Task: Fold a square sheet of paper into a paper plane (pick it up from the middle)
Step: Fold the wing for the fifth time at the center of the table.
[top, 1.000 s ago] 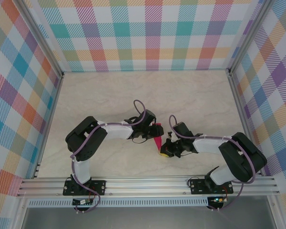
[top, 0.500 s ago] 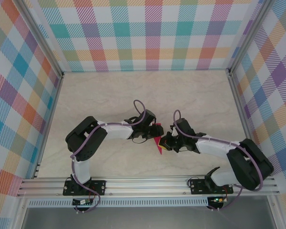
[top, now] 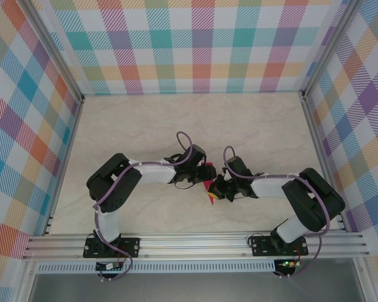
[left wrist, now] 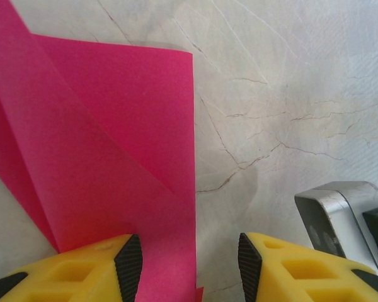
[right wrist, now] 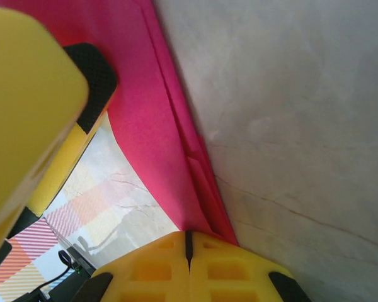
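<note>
The square sheet of paper [top: 208, 190] is magenta-pink and folded into a narrow pointed shape, lying under both grippers at the table's middle front. My right gripper [top: 217, 192] is shut and pressing on its layered folded edge [right wrist: 176, 163], which passes under the closed fingertips. My left gripper [top: 205, 173] is open: the paper [left wrist: 113, 145] lies against its left pad [left wrist: 129, 264], and the right pad [left wrist: 249, 264] stands apart over bare table. A diagonal crease shows in the left wrist view.
The marble-patterned table [top: 195, 126] has free room behind the grippers. Checked walls enclose it on three sides. An aluminium rail [top: 195, 242] runs along the front. A silver metal part [left wrist: 331, 214] sits close to the right of my left gripper.
My right arm has swung its wrist left and slightly back, bringing its gripper closer to the left gripper. More of the paper's tip shows in the top view. The left arm has stayed put.
</note>
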`<state>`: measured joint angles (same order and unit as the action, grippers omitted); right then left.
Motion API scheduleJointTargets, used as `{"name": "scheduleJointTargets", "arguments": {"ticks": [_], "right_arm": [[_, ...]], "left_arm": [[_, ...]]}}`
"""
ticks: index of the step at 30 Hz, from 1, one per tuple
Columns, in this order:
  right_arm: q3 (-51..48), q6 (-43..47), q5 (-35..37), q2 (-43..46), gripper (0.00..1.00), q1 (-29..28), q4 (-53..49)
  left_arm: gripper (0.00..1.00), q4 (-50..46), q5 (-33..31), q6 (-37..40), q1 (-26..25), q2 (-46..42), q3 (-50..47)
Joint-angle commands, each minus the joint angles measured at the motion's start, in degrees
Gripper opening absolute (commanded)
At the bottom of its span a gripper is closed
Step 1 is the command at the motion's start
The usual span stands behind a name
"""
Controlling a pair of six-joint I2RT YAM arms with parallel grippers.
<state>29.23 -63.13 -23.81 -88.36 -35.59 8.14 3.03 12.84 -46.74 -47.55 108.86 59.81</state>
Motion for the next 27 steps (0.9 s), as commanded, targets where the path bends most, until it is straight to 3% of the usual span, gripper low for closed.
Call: {"name": "scheduleJointTargets", "arguments": {"ticks": [1, 8, 12, 21, 27], "right_arm": [[-1.97, 2.74, 1.34, -3.17, 0.0, -0.35, -6.0], [-4.04, 5.84, 0.65, -2.78, 0.0, -0.35, -7.4], [-3.47, 9.41, -1.4, -3.12, 0.0, -0.27, -8.45], [-2.17, 13.76, -3.82, -4.41, 0.0, 0.34, -10.43], [-1.59, 14.21, -4.49, -5.8, 0.0, 0.53, -10.32]], "left_arm": [[0.49, -6.39, 0.41, 1.33, -0.39, 1.17, -1.75], [0.54, -11.21, -4.66, 6.72, 0.24, -8.8, 1.23], [0.53, -11.54, -8.48, 6.86, 0.44, -13.65, -1.66], [0.31, 2.53, -3.47, 3.43, -0.03, -15.2, -12.59], [0.26, 8.29, -2.58, 3.5, -0.46, -12.38, -12.81]]}}
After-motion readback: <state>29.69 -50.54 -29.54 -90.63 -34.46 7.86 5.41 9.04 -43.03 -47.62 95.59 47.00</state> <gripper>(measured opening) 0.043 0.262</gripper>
